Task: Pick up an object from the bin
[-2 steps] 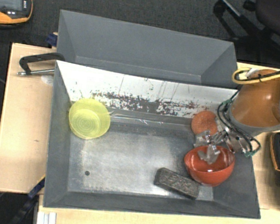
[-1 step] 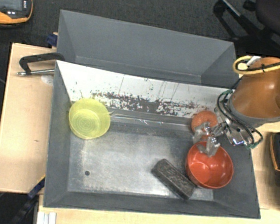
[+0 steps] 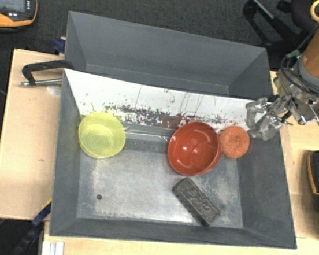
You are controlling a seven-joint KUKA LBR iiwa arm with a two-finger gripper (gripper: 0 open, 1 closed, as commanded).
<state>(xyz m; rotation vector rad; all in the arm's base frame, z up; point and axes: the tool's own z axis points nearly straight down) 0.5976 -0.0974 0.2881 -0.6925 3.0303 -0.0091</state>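
My gripper (image 3: pixel 261 121) hangs over the bin's upper right corner, its metal fingers a little apart with nothing between them. Just below and left of it lies an orange round scrubber ball (image 3: pixel 235 141) against the right wall. Beside the ball to the left, a red bowl (image 3: pixel 194 148) sits upright with its opening facing up. A dark grey rectangular block (image 3: pixel 196 200) lies flat in front of the bowl.
A yellow-green cup (image 3: pixel 102 135) sits upright at the bin's left, near the back wall. The arm with its orange cover comes in from the upper right, above the bin's rim.
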